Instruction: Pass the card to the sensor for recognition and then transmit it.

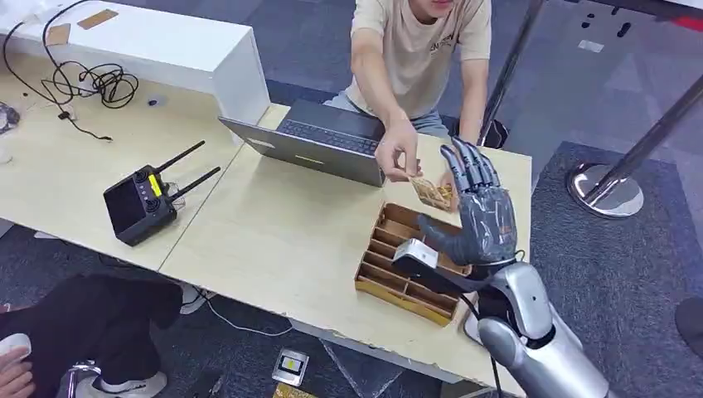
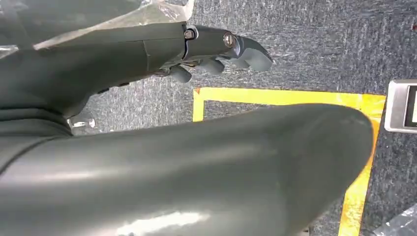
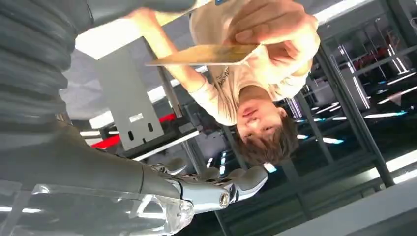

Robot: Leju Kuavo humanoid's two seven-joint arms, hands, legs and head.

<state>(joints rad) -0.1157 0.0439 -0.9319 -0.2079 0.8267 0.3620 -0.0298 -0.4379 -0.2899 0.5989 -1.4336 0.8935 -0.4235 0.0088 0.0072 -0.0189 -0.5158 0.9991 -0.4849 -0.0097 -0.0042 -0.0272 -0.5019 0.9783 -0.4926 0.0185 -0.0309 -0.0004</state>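
**Card in the person's fingers, right hand spread beside it**

A pale wooden table (image 1: 273,232) carries an open laptop (image 1: 319,141), a black controller with two antennas (image 1: 141,203) and a wooden slotted tray (image 1: 398,265). A person (image 1: 419,50) leans in from the far side, their hand (image 1: 398,157) pinching the card (image 1: 431,192) above the tray's far end. The right hand (image 1: 477,215) is raised just beside the card, fingers spread, holding nothing. The left hand (image 2: 216,49) hangs above carpet, fingers open, holding nothing.
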